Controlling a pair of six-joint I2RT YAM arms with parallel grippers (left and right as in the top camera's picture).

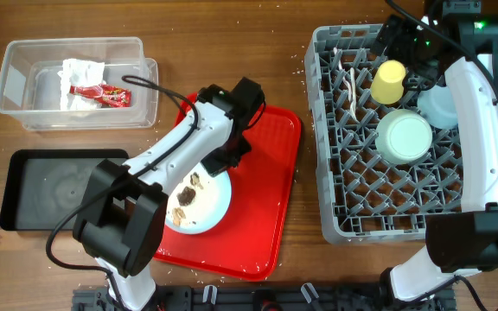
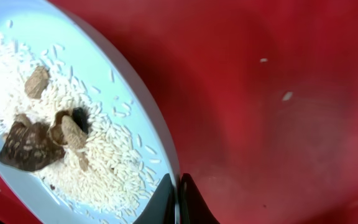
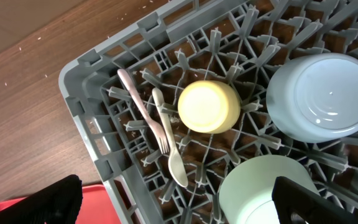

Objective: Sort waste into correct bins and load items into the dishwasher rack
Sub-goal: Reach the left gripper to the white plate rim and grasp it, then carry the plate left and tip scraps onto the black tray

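Note:
The light blue plate (image 1: 217, 210) is just above the red serving tray (image 1: 271, 190) and holds brown-and-beige food scraps (image 1: 186, 194) with rice. My left gripper (image 1: 221, 162) is shut on the plate's rim; the left wrist view shows its fingertips (image 2: 179, 200) pinching the rim, with the plate (image 2: 114, 68) and the scraps (image 2: 33, 143) to their left. My right gripper (image 1: 402, 36) hovers open and empty over the grey rack (image 1: 340, 173). The rack holds the yellow cup (image 3: 208, 106), pale green bowl (image 3: 260, 186), light blue bowl (image 3: 322, 93), fork (image 3: 142, 109) and spoon (image 3: 177, 168).
The clear tub (image 1: 24, 112) at the back left holds the white napkin (image 1: 80, 73) and red wrapper (image 1: 102, 93). The black tray (image 1: 24, 190) lies in front of it. Rice grains are scattered on the red tray (image 2: 278, 93) and the wooden table.

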